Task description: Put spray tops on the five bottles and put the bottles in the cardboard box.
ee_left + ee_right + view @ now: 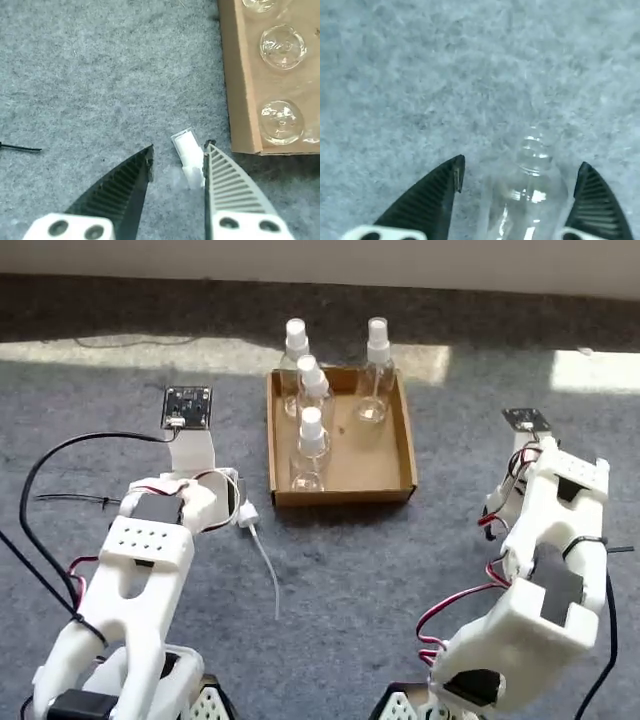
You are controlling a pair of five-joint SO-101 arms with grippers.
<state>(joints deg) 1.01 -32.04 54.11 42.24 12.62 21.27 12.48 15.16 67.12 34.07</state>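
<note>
Counting four capped bottles [311,435] apparently inside the box [340,497], we find the fifth bottle [530,195] uncapped between the spread right gripper [521,168]; the left gripper [179,148] is spread around the spray top [185,148].

Left arm [140,560]: shell was white, servos black.
Right arm [545,580]: wires were red, black.
Left gripper [178,146]: fingers ribbed, black and white.

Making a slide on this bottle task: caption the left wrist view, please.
Open left hand around a loose spray top on grey carpet, beside the cardboard box of bottles.
</note>
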